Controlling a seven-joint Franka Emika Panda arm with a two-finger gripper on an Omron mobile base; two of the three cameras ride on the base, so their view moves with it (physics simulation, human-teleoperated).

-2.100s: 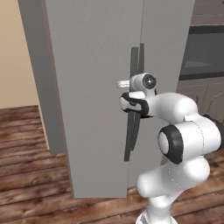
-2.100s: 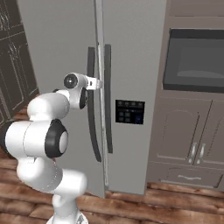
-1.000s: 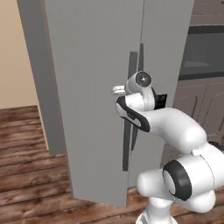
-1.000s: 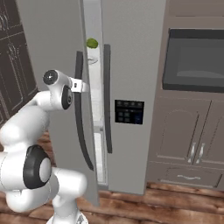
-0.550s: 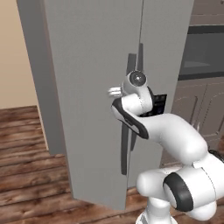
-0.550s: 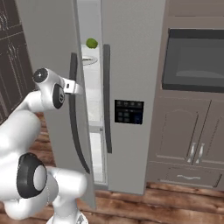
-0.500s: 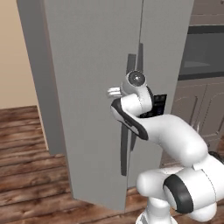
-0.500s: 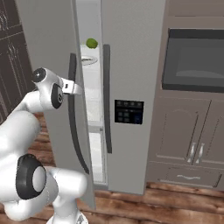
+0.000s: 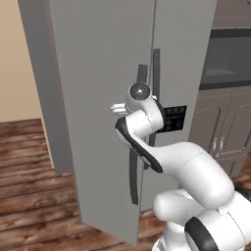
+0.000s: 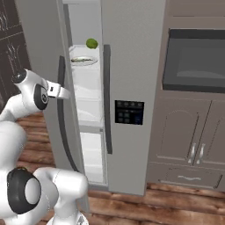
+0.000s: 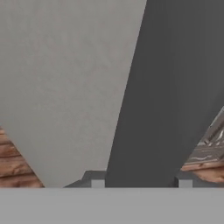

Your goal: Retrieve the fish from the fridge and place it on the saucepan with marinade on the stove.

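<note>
The grey fridge (image 10: pixel 132 66) has its left door (image 9: pixel 98 98) swung partly open. My gripper (image 11: pixel 141 181) is shut on that door's long dark handle (image 11: pixel 170 87), which runs between the two finger tips. From the right base camera the gripper (image 10: pixel 66 93) sits on the handle (image 10: pixel 61 127) at mid height. Through the gap, the slim fish (image 10: pixel 81 59) lies on a white plate on an upper shelf, beside a round green fruit (image 10: pixel 91 43). The saucepan, marinade and stove are out of view.
The right fridge door stays closed, with a dark dispenser panel (image 10: pixel 129 112). A dark built-in oven (image 10: pixel 195 61) sits to the right, above grey cabinets (image 10: pixel 189 140). The open door stands over the wooden floor (image 9: pixel 29 181). Dark cabinets (image 10: pixel 11 39) are left of the fridge.
The left door has swung wider, pulled by my hand on its handle. The gap has grown, and the shelf with the plate and fish now shows.
</note>
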